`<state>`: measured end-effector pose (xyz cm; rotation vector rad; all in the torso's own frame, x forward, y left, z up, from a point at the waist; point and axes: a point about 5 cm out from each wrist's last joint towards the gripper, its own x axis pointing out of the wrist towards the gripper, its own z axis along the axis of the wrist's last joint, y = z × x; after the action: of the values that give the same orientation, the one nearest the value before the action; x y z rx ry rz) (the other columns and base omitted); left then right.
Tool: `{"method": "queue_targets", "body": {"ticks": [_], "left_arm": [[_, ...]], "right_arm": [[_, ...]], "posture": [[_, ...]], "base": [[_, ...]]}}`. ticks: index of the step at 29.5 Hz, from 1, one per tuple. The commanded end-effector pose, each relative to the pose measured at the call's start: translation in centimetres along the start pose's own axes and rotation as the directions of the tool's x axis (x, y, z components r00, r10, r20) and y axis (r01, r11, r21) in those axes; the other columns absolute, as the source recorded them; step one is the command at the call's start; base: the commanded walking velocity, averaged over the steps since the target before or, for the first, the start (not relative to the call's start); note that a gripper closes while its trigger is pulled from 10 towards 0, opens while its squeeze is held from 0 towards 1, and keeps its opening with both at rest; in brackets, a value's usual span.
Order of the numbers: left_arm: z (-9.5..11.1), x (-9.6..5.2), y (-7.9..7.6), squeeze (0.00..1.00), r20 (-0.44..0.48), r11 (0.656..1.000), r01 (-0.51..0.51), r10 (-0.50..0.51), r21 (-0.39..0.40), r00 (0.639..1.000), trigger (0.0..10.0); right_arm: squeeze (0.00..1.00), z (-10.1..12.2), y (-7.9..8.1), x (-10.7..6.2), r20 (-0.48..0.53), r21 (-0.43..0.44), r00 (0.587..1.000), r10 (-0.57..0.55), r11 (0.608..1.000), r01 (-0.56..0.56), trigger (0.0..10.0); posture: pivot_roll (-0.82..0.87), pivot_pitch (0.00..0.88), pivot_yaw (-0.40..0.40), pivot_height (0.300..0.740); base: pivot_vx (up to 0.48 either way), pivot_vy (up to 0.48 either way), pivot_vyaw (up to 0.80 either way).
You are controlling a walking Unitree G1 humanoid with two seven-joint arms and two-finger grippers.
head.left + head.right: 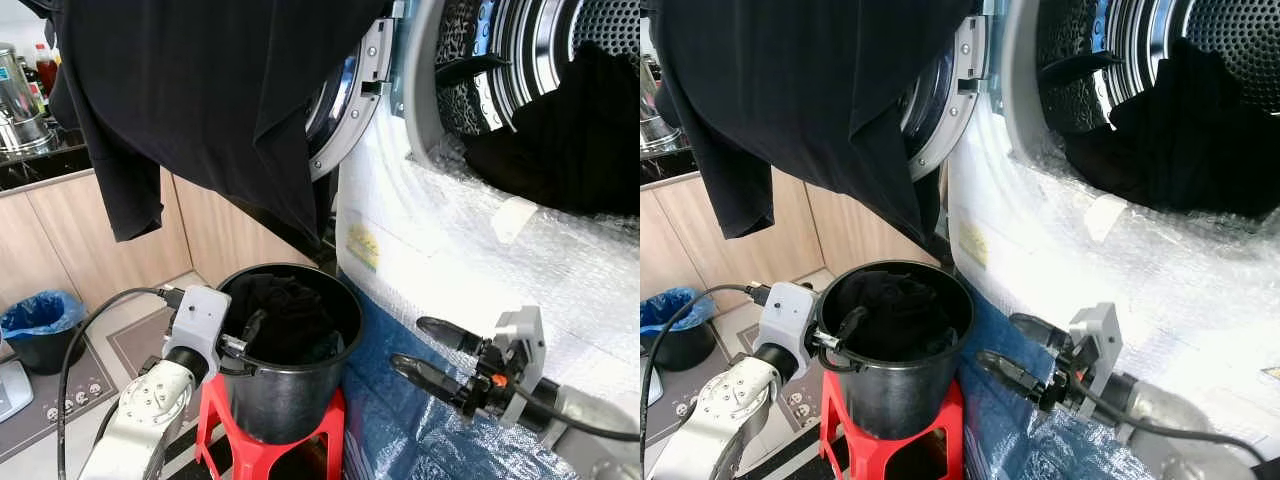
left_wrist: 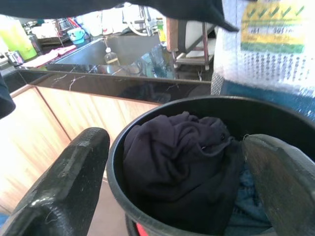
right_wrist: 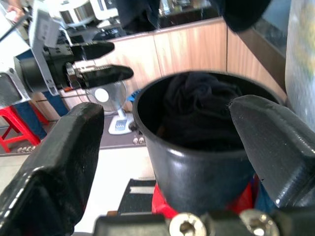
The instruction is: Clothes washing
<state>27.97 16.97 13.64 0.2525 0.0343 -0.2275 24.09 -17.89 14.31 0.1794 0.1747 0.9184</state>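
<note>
Left gripper (image 1: 243,345), fingers spread, hovers beside the black bucket (image 1: 290,400) rim at lower centre; dark clothes (image 1: 285,320) fill it. Right gripper (image 1: 425,348), open, hovers lower right.

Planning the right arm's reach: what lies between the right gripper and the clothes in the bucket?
Only the bucket wall: in the right wrist view, the open right gripper faces it, clothes heaped inside behind the rim.
</note>
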Motion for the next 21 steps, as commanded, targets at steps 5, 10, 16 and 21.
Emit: {"method": "queue_targets", "body": {"ticks": [5,10,16,21], "left_arm": [[-0.8,1.0,1.3,0.00,-0.015,0.999,-0.033,0.033,0.017,0.999,10.0],[-1.7,2.1,3.1,0.00,-0.053,0.997,-0.073,0.073,0.002,0.996,10.0],[-2.6,3.3,4.3,0.00,-0.089,0.992,-0.108,0.103,-0.064,0.991,10.0],[-3.8,4.2,5.2,0.00,-0.143,0.987,-0.129,0.115,-0.092,0.983,10.0]], "right_arm": [[0.00,-1.7,-0.3,0.0,-0.029,0.000,0.996,-0.087,0.996,0.087,10.0],[0.00,-1.9,-0.7,-0.4,-0.019,0.005,0.988,-0.154,0.988,0.154,10.0],[0.00,-1.4,-0.7,-0.3,0.001,0.005,0.985,-0.170,0.985,0.170,10.0],[0.00,-1.1,0.1,-0.5,0.002,0.007,0.988,-0.152,0.988,0.152,10.0]], "posture": [[-0.02,0.000,-0.024,0.740],[-0.02,0.000,-0.022,0.740],[-0.03,0.000,-0.024,0.740],[-0.04,0.000,-0.033,0.740]], "base": [[0.000,0.000,0.00],[0.000,0.000,0.00],[0.000,0.000,0.00],[0.000,0.000,0.00]]}}
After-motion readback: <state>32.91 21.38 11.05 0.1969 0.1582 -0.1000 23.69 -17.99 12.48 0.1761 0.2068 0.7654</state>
